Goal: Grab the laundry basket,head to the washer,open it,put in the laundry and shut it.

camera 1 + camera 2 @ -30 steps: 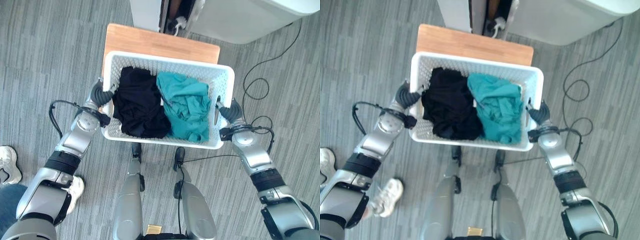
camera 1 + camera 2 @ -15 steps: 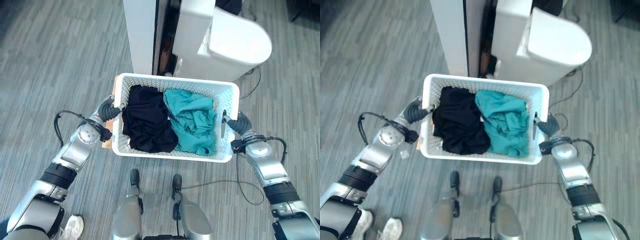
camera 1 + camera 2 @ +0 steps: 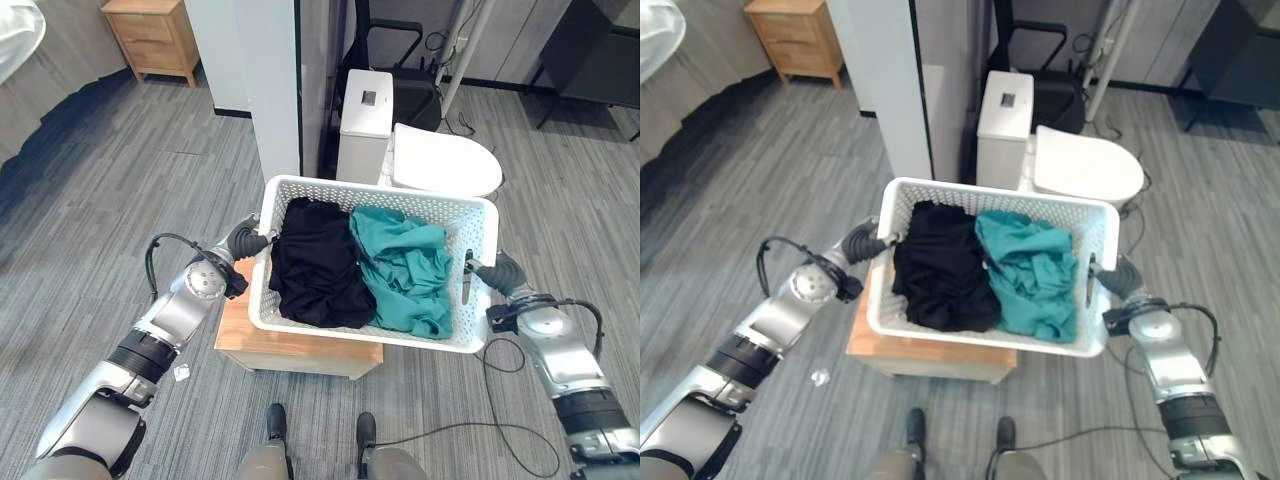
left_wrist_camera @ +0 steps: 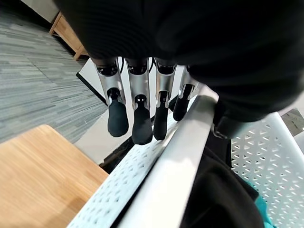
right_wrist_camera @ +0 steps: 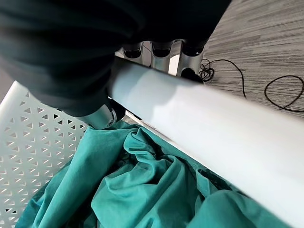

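I hold a white perforated laundry basket (image 3: pixel 352 336) by its two short ends, lifted above a low wooden table (image 3: pixel 290 351). Black clothes (image 3: pixel 318 265) fill its left half and teal clothes (image 3: pixel 405 270) its right half. My left hand (image 3: pixel 246 240) is curled round the left rim (image 4: pixel 175 161), its fingers (image 4: pixel 135 124) hooked outside the wall. My right hand (image 3: pixel 497 272) is clamped on the right rim (image 5: pixel 204 126), with the teal cloth (image 5: pixel 142 190) just inside. A white toilet (image 3: pixel 440 165) with a rounded lid stands right behind the basket.
A white pillar (image 3: pixel 270 90) rises left of the toilet, with dark equipment (image 3: pixel 400 60) behind it. A wooden nightstand (image 3: pixel 150 35) stands at the far left. Grey plank floor (image 3: pixel 100 200) lies open to the left, and dark furniture (image 3: pixel 590 50) at the far right.
The whole view has swung upward, bringing the toilet, pillar and room into sight. The basket has come up in both hands and now hangs above the wooden table.
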Tool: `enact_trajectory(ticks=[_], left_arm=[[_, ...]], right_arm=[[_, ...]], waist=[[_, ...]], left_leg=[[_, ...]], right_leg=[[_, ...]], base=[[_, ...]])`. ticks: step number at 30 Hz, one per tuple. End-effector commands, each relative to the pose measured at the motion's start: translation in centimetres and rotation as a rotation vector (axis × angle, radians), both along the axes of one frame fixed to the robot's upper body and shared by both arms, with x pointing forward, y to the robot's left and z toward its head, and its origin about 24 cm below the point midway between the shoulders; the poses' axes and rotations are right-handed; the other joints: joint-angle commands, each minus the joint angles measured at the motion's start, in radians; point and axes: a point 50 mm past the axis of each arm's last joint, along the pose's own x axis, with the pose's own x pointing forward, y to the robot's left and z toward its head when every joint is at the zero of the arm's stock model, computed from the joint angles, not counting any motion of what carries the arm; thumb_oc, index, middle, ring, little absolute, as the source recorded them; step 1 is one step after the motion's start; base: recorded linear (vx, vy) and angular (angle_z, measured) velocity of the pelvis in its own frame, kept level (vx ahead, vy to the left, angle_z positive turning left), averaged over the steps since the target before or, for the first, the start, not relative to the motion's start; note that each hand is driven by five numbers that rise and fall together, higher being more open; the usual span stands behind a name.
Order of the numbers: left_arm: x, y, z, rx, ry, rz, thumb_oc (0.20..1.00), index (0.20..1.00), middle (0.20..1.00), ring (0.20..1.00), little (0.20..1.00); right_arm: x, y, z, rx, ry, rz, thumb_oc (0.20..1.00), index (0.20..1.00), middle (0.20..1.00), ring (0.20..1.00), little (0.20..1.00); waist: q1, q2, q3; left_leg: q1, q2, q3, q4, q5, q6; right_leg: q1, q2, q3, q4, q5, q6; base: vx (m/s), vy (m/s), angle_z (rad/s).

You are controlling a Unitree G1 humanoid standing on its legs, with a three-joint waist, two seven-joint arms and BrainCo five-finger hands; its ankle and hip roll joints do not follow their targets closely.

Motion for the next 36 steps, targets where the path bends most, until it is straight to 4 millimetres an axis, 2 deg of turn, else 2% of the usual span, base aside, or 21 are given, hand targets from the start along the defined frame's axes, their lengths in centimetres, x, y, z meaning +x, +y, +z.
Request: enact_trajectory(ticks=[1,3,4,5,6,7,9,10,11,13,15,16,18,19,21,23,24,25,30,36], left_arm=[[1.1,-3.7,3.8,-0.025,-0.115,-0.205,0.200,0.200,0.200,0.200,0.200],[1.3,-3.1,4.3,-0.021,-0.127,-0.193,0.200,0.200,0.200,0.200,0.200],[1.4,-3.2,4.5,-0.022,-0.128,-0.198,0.200,0.200,0.200,0.200,0.200],[1.6,-3.2,4.9,-0.020,-0.127,-0.201,0.200,0.200,0.200,0.200,0.200],[1.6,-3.7,5.1,-0.010,-0.132,-0.218,0.200,0.200,0.200,0.200,0.200],[1.9,-3.6,5.1,-0.009,-0.131,-0.212,0.200,0.200,0.200,0.200,0.200],[2.2,-3.3,6.0,0.028,-0.147,-0.209,0.200,0.200,0.200,0.200,0.200],[2.3,-3.4,6.2,0.051,-0.145,-0.219,0.200,0.200,0.200,0.200,0.200],[2.6,-3.4,6.7,0.081,-0.149,-0.221,0.200,0.200,0.200,0.200,0.200],[2.7,-3.7,6.9,0.108,-0.145,-0.229,0.200,0.200,0.200,0.200,0.200],[2.7,-4.2,6.7,0.122,-0.129,-0.247,0.200,0.200,0.200,0.200,0.200],[2.7,-4.4,6.5,0.140,-0.118,-0.251,0.200,0.200,0.200,0.200,0.200],[2.7,-4.5,6.4,0.140,-0.117,-0.253,0.200,0.200,0.200,0.200,0.200],[2.8,-4.8,6.7,0.141,-0.126,-0.257,0.200,0.200,0.200,0.200,0.200],[2.9,-5.0,6.8,0.151,-0.126,-0.261,0.200,0.200,0.200,0.200,0.200],[3.1,-5.1,6.7,0.147,-0.123,-0.256,0.200,0.200,0.200,0.200,0.200],[3.2,-4.9,7.0,0.142,-0.131,-0.245,0.200,0.200,0.200,0.200,0.200],[3.3,-4.5,6.7,0.124,-0.123,-0.229,0.200,0.200,0.200,0.200,0.200],[3.3,-5.0,6.9,0.120,-0.134,-0.245,0.200,0.200,0.200,0.200,0.200],[3.7,-6.2,7.7,0.119,-0.164,-0.263,0.200,0.200,0.200,0.200,0.200]], right_arm=[[1.0,-0.8,5.1,-0.061,-0.183,0.046,0.200,0.200,0.200,0.200,0.200],[1.5,-0.7,5.5,-0.067,-0.186,0.054,0.200,0.200,0.200,0.200,0.200],[1.8,-0.6,5.6,-0.064,-0.180,0.057,0.200,0.200,0.200,0.200,0.200],[1.8,-0.9,5.7,-0.068,-0.161,0.060,0.200,0.200,0.200,0.200,0.200],[1.8,-1.2,6.0,-0.081,-0.158,0.056,0.200,0.200,0.200,0.200,0.200],[2.0,-1.0,6.4,-0.091,-0.163,0.064,0.200,0.200,0.200,0.200,0.200],[2.8,-0.3,7.5,-0.108,-0.177,0.099,0.200,0.200,0.200,0.200,0.200],[3.0,-0.3,7.8,-0.120,-0.177,0.104,0.200,0.200,0.200,0.200,0.200],[2.7,-0.7,8.0,-0.124,-0.172,0.094,0.200,0.200,0.200,0.200,0.200],[2.3,-1.0,8.3,-0.139,-0.171,0.107,0.200,0.200,0.200,0.200,0.200],[2.0,-1.1,8.2,-0.142,-0.163,0.113,0.200,0.200,0.200,0.200,0.200],[1.6,-1.4,8.0,-0.139,-0.158,0.108,0.200,0.200,0.200,0.200,0.200],[1.6,-1.5,7.9,-0.138,-0.157,0.106,0.200,0.200,0.200,0.200,0.200],[1.4,-1.6,7.8,-0.136,-0.159,0.104,0.200,0.200,0.200,0.200,0.200],[1.5,-1.5,7.7,-0.121,-0.164,0.103,0.200,0.200,0.200,0.200,0.200],[1.8,-1.0,7.1,-0.083,-0.161,0.103,0.200,0.200,0.200,0.200,0.200],[2.0,-0.9,7.1,-0.074,-0.162,0.101,0.200,0.200,0.200,0.200,0.200],[2.5,-0.5,7.1,-0.054,-0.161,0.113,0.200,0.200,0.200,0.200,0.200],[1.9,-1.2,7.1,-0.035,-0.166,0.099,0.200,0.200,0.200,0.200,0.200],[0.5,-3.7,8.5,-0.054,-0.200,0.033,0.200,0.200,0.200,0.200,0.200]], waist=[[0.020,-0.042,-0.111],[0.034,-0.041,-0.104],[0.039,-0.037,-0.101],[0.027,-0.023,-0.099],[0.003,-0.011,-0.102],[0.005,-0.007,-0.094],[0.010,-0.018,-0.093],[0.002,-0.020,-0.083],[0.008,-0.014,-0.064],[0.000,0.006,-0.058],[-0.001,0.014,-0.061],[0.008,0.019,-0.071],[0.010,0.019,-0.072],[0.024,0.016,-0.084],[0.036,0.007,-0.101],[0.081,-0.023,-0.128],[0.089,-0.028,-0.132],[0.095,-0.028,-0.128],[0.085,-0.024,-0.123],[0.068,-0.024,-0.098]], left_leg=[[-0.092,0.010,-0.187,0.232,-0.188,-0.033],[-0.101,-0.010,-0.360,0.268,-0.225,-0.038],[-0.094,-0.017,-0.445,0.285,-0.243,-0.041],[-0.065,-0.028,-0.488,0.276,-0.272,-0.027],[-0.049,-0.029,-0.470,0.272,-0.290,-0.018],[-0.029,-0.039,-0.436,0.268,-0.308,-0.003],[-0.010,-0.076,-0.350,0.250,-0.319,0.019],[-0.003,-0.084,-0.309,0.249,-0.327,0.031],[0.000,-0.075,-0.222,0.233,-0.320,0.053],[0.004,-0.055,-0.160,0.207,-0.299,0.060],[0.003,-0.046,-0.114,0.185,-0.274,0.066],[-0.007,-0.042,-0.071,0.166,-0.249,0.074],[-0.004,-0.043,-0.071,0.163,-0.250,0.073],[-0.007,-0.048,-0.032,0.151,-0.239,0.081],[-0.016,-0.048,0.006,0.144,-0.232,0.086],[-0.032,-0.059,0.067,0.138,-0.223,0.088],[-0.034,-0.056,0.087,0.135,-0.220,0.085],[-0.044,-0.033,0.126,0.122,-0.201,0.071],[-0.047,-0.022,0.119,0.099,-0.167,0.052],[-0.074,0.021,0.067,0.076,-0.097,0.002]], right_leg=[[-0.055,-0.025,0.092,0.136,-0.156,0.032],[-0.087,-0.017,0.152,0.146,-0.149,0.036],[-0.108,-0.007,0.209,0.154,-0.140,0.042],[-0.135,-0.001,0.277,0.171,-0.133,0.051],[-0.142,-0.009,0.302,0.177,-0.133,0.058],[-0.163,-0.023,0.348,0.189,-0.118,0.076],[-0.210,-0.056,0.426,0.168,-0.049,0.124],[-0.236,-0.061,0.442,0.175,-0.007,0.144],[-0.275,-0.073,0.370,0.195,-0.023,0.128],[-0.251,-0.102,0.204,0.237,-0.063,0.096],[-0.220,-0.108,0.110,0.296,-0.089,0.083],[-0.190,-0.107,0.022,0.350,-0.124,0.065],[-0.190,-0.107,0.022,0.354,-0.128,0.065],[-0.163,-0.106,-0.029,0.390,-0.152,0.059],[-0.131,-0.103,-0.057,0.398,-0.166,0.059],[-0.047,-0.103,-0.078,0.297,-0.170,0.069],[-0.027,-0.105,-0.077,0.241,-0.168,0.073],[-0.015,-0.103,-0.057,0.146,-0.144,0.083],[0.009,-0.084,-0.052,0.105,-0.157,0.076],[0.026,-0.028,-0.076,0.068,-0.186,0.045]], base=[[-0.19,0.061,-0.10],[-0.14,0.134,-0.56],[-0.10,0.305,-1.82],[-0.03,0.445,-1.92],[-0.04,0.531,-1.53],[-0.05,0.513,-0.67],[-0.15,0.450,-1.73],[-0.28,0.406,-2.59],[-0.29,0.315,-1.97],[-0.22,0.212,-1.96],[-0.20,0.167,-1.24],[-0.19,0.133,-0.91],[-0.12,0.073,-1.06],[-0.16,0.057,-0.77],[-0.16,0.023,-0.87],[-0.15,-0.071,-0.83],[-0.25,-0.227,-1.83],[-0.18,-0.190,-1.67],[-0.09,-0.135,-0.55],[-0.09,-0.205,0.26]])
